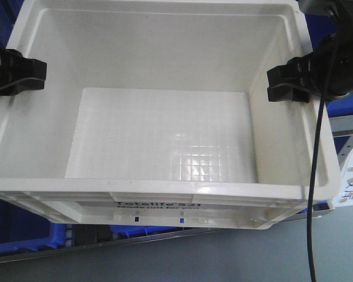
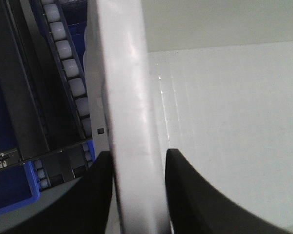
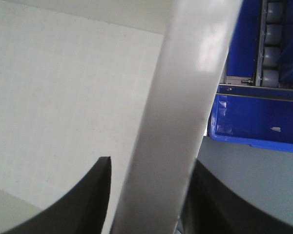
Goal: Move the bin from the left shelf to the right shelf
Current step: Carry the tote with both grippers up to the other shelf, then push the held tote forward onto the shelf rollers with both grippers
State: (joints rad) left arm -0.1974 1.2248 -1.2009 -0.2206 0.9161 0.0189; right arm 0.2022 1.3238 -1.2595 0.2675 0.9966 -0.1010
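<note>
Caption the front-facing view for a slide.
Left gripper and right gripper grip opposite side rims of the empty white bin.

One white bin [image 1: 165, 191]; two black grippers: left gripper [image 1: 38, 75] at 9 o'clock, right gripper [image 1: 276, 83] at 3 o'clock; one black cable [image 1: 313, 176] at 4 o'clock.

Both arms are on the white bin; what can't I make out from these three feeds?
Front view: whatever supports the bin is hidden by the bin itself; its black print sits under the rim, too foreshortened to read in full.
Front view: the left gripper is cut off by the left edge.
Right wrist view: whether the right gripper pinches the rim; a gap shows beside its inner finger, and the bottom edge cuts off the rest.
</note>
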